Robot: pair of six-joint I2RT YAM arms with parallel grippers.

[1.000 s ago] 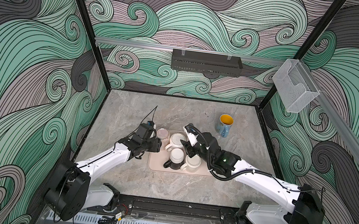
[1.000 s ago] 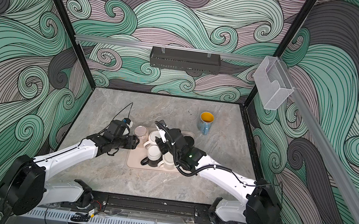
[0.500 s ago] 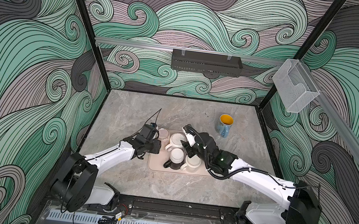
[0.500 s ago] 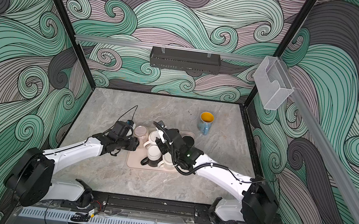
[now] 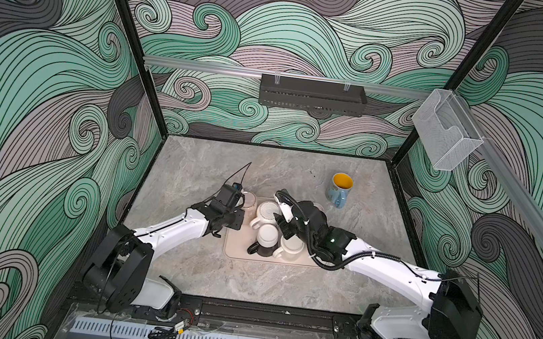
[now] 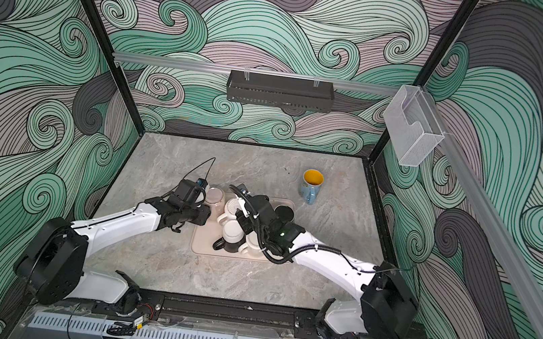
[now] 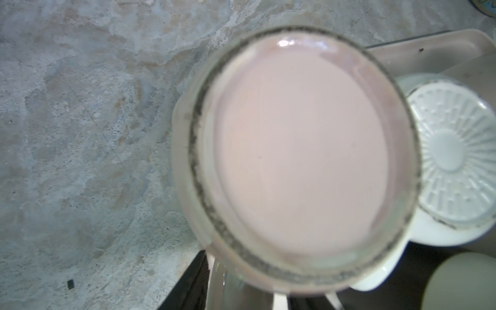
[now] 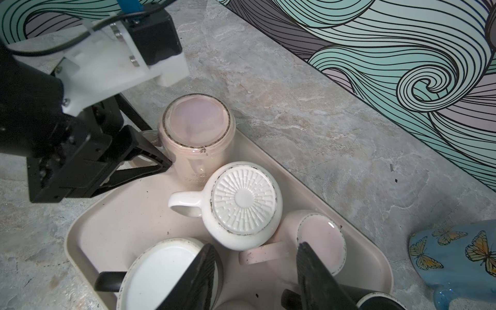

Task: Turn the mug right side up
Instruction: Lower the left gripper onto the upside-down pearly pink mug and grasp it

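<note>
Top views: beige tray (image 5: 235,247) (image 6: 200,247) on the marble table (image 5: 210,170), mugs on it bottom-up. The left gripper (image 5: 240,214) (image 6: 204,212) sits at the tray's corner. The pink mug (image 5: 250,199) (image 6: 214,195), upside down, is right at its fingertips. From here I can't tell how the jaws stand; the wrist camera covers them. The right gripper (image 5: 278,221) (image 6: 242,219) hangs over the middle of the tray, with the white ribbed mug (image 5: 266,210) (image 6: 232,206) just ahead of it. The black-handled mug (image 5: 267,236) (image 6: 232,233) is just below its fingers. The blue butterfly mug (image 5: 340,187) (image 6: 311,184) stands upright, well beyond the right gripper and off the tray.

Left wrist: the pink mug's base (image 7: 300,166) fills the view, close under the camera and blurred. White ribbed mug (image 7: 453,163) is touching or nearly touching beside it. The fingers are mostly hidden, so I can't tell the grip.

Right wrist: the left gripper (image 8: 158,146) has its fingers on either side of the pink mug's (image 8: 197,126) handle (image 8: 149,134). One tip is against the mug wall. I can't tell whether it is clamped or only straddling. The right gripper (image 8: 256,248) has its jaws apart at medium width with nothing between them. Its fingers (image 8: 201,276) are above the black-handled mug (image 8: 161,271) on one side. A small pinkish mug (image 8: 320,239) is on the other. White ribbed mug (image 8: 243,200) is ahead of the tips, bottom-up.
</note>
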